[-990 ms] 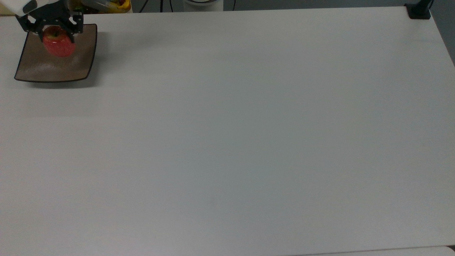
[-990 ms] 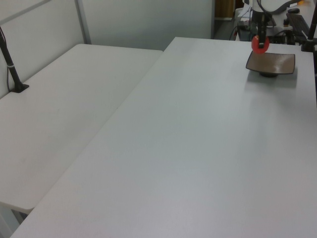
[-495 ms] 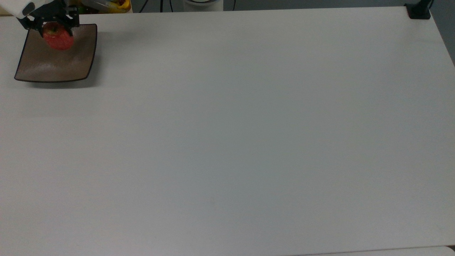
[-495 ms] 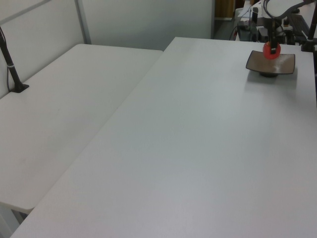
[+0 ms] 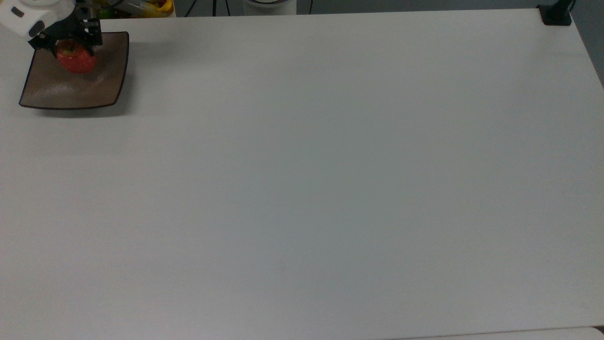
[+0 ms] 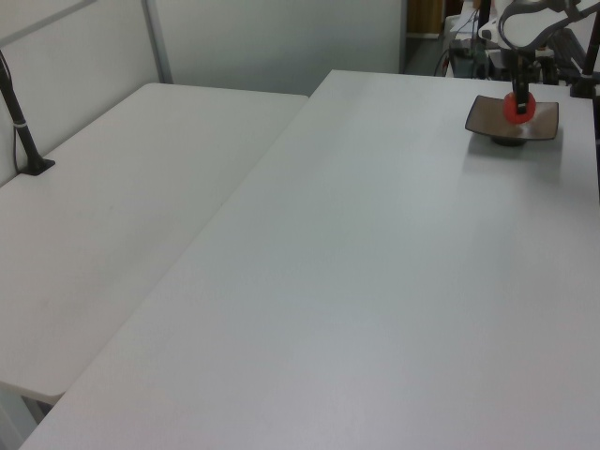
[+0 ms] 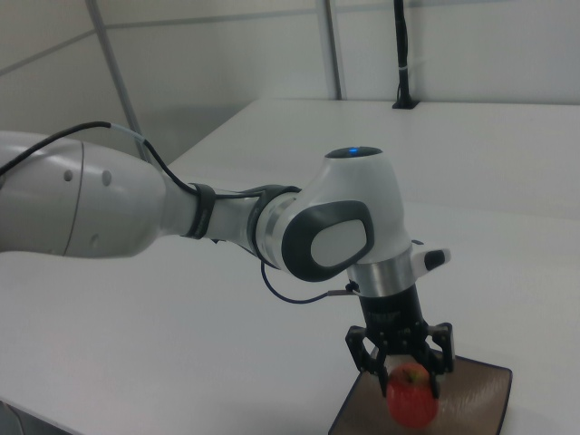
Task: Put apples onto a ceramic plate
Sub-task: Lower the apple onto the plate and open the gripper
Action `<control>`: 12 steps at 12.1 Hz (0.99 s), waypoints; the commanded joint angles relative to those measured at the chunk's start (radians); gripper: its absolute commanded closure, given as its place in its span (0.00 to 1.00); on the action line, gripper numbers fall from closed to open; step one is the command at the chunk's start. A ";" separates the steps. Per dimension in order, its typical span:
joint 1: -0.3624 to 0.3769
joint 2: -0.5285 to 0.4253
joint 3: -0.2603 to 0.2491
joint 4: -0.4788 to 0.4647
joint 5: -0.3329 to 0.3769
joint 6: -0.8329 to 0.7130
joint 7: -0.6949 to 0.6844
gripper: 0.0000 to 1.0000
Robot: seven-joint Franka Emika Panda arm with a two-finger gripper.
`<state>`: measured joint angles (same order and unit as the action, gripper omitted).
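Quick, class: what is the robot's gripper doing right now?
Gripper: closed on the red apple, holding it over the brown square plate.

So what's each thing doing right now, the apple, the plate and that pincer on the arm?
Apple: upright with its stem up, gripped from above, over the plate; contact with the plate can't be told.
Plate: flat on the white table, at the top view's upper left corner.
Pincer: pointing down, shut on the apple, fingers on either side.
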<state>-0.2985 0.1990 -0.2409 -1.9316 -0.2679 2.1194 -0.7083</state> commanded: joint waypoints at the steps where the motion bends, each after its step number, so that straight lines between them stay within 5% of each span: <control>1: -0.005 0.022 -0.003 -0.004 -0.002 0.048 -0.011 0.22; 3: -0.005 0.028 -0.003 0.002 0.001 0.047 -0.010 0.00; 8: -0.002 0.014 -0.001 0.011 0.010 0.027 0.004 0.00; 12: 0.018 -0.045 0.008 0.055 0.068 -0.018 0.228 0.00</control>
<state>-0.2990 0.2133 -0.2396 -1.8969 -0.2506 2.1432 -0.5873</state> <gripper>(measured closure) 0.000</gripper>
